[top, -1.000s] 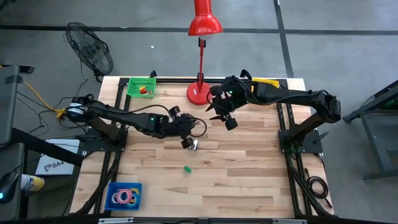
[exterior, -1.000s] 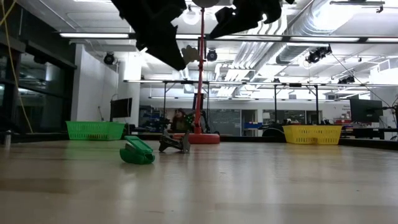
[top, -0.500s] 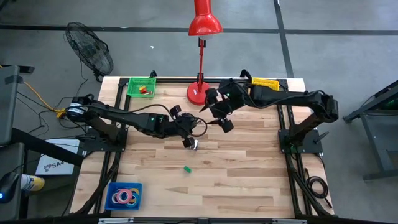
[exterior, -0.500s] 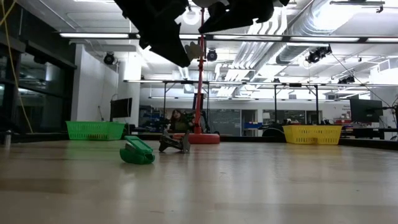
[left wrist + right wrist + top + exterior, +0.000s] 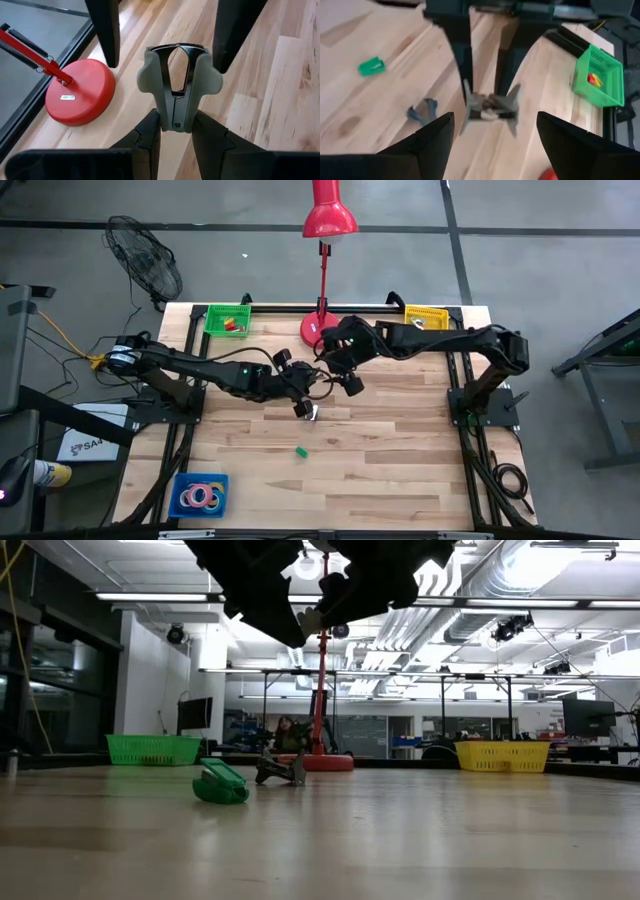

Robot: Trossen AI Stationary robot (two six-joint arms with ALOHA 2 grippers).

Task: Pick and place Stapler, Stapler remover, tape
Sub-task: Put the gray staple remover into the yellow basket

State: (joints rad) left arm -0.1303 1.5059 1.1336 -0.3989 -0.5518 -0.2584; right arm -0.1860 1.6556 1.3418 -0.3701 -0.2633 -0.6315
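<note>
A grey staple remover (image 5: 177, 80) with dark metal claws hangs in the air over the table's middle, and my left gripper (image 5: 174, 122) is shut on it. My right gripper (image 5: 495, 131) is open. Its two fingers (image 5: 102, 25) stand on either side of the remover's claw end without touching it. The green stapler (image 5: 300, 450) lies on the bare wood nearer the front, also seen as the green stapler (image 5: 220, 785) in the low view. The tape rolls (image 5: 198, 496), pink and yellow among them, lie in a blue tray at the near left. My left gripper pinches the staple remover's narrow hinge end (image 5: 174, 116) between its two fingers. The fingers come from the table's left, slanting down. The remover sticks out past the fingertips with its claws pointing away toward my right gripper, lifted clear of the table.
A small dark clawed thing (image 5: 281, 771) lies on the table below the grippers. The red lamp's round base (image 5: 320, 330) stands just beyond them. A green basket (image 5: 228, 318) sits at the far left and a yellow basket (image 5: 427, 315) at the far right.
My right gripper has moved down and toward the table's left, up to the staple remover held by my left gripper, and its fingers now stand wider apart, on either side of the claw end. The left gripper and the remover have kept still.
</note>
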